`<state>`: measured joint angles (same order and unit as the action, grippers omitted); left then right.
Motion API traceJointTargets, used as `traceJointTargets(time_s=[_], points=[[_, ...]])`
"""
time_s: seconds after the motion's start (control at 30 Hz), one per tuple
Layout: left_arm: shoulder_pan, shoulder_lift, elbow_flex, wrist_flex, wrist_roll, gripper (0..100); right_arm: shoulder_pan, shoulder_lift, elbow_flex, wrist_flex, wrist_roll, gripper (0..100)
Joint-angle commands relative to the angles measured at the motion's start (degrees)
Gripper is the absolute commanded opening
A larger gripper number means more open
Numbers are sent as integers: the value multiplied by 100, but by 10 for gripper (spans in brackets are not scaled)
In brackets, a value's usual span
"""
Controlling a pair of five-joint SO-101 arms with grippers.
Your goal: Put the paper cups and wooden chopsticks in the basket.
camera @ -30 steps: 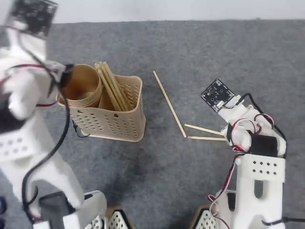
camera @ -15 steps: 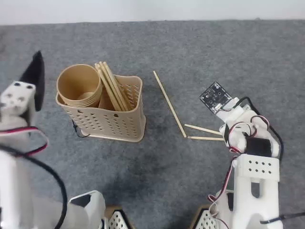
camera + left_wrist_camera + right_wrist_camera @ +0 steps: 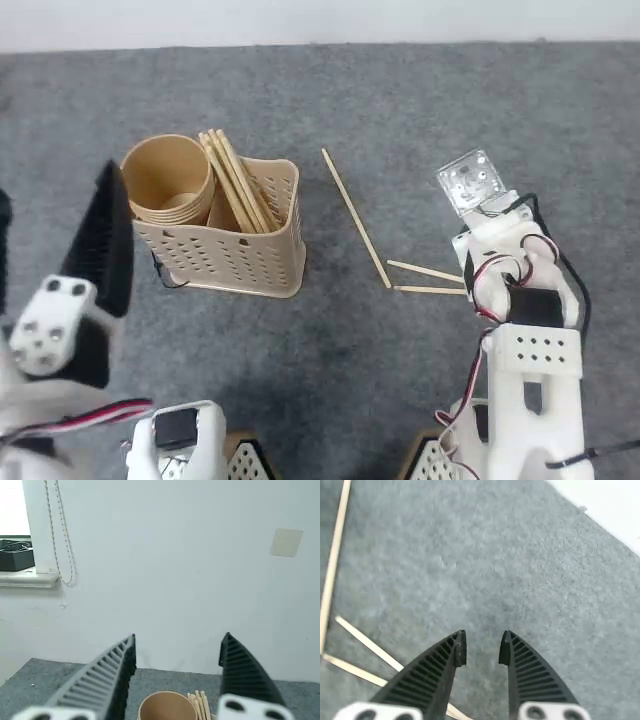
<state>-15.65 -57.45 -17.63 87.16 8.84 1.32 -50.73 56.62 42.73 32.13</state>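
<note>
While the stack of brown paper cups (image 3: pixel 168 180) already stands in the left end of the beige perforated plastic basket (image 3: pixel 250 265), with a bundle of wooden chopsticks (image 3: pixel 235 185) leaning beside it, three more sticks lie loose on the grey felt-covered counter (image 3: pixel 420 100) to the basket's right. One long loose chopstick (image 3: pixel 355 218) runs diagonally from far to near. A pair of loose chopsticks (image 3: pixel 425 271) draws together rightward from just beside its near end and passes under the right arm.

The right gripper (image 3: pixel 482 647) hovers low over bare felt near that pair, its fingers (image 3: pixel 512 652) slightly apart and holding nothing. The step in hand looks like picking up one of these sticks.

To do it well, the fingers should straddle a single stick, crosswise to its length. They should do so where the pair has spread apart, not at the crowded right ends. A grip near mid-length would likely keep the stick from swinging. The tips probably need to press into the felt before closing, since the stick lies flat. It should then go in end-down beside the bundle.

The left gripper (image 3: pixel 180 642) is raised at the near left of the basket, fingers wide apart and empty, and is best kept out of the delivery path.
</note>
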Motion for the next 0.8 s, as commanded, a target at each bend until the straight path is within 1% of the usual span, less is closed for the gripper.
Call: traceJointTargets(time_s=[0.0, 0.07, 0.17, 0.27, 0.4, 0.47, 0.5, 0.6, 0.67, 0.77], points=[[70, -791, 1648, -633, 70, 254, -66, -145, -642, -22, -563, 122], [70, -1266, 2510, -870, 62, 254, -171, -119, -1002, 251, -668, 122], [70, -1996, 3688, -1099, 62, 254, -567, -75, -1582, 840, -659, 122], [70, -2752, 4602, -1275, 62, 254, -963, -75, -2127, 1279, -686, 122], [62, -3534, 5499, -1371, -422, 254, -1385, -75, -2576, 1578, -703, 122], [53, -3842, 5974, -1363, -695, 254, -1604, -75, -2681, 1596, -853, 122], [0, -3982, 6220, -1363, -809, 254, -1710, -75, -2708, 1587, -985, 122], [-501, -4440, 6932, -1521, -897, 254, -1956, -66, -2910, 1560, -1336, 122], [-756, -4712, 7495, -1618, -923, 254, -2158, -57, -3059, 1560, -1433, 122], [-1011, -4703, 8286, -1802, -1011, 254, -2510, 215, -3402, 1640, -1459, 121]])
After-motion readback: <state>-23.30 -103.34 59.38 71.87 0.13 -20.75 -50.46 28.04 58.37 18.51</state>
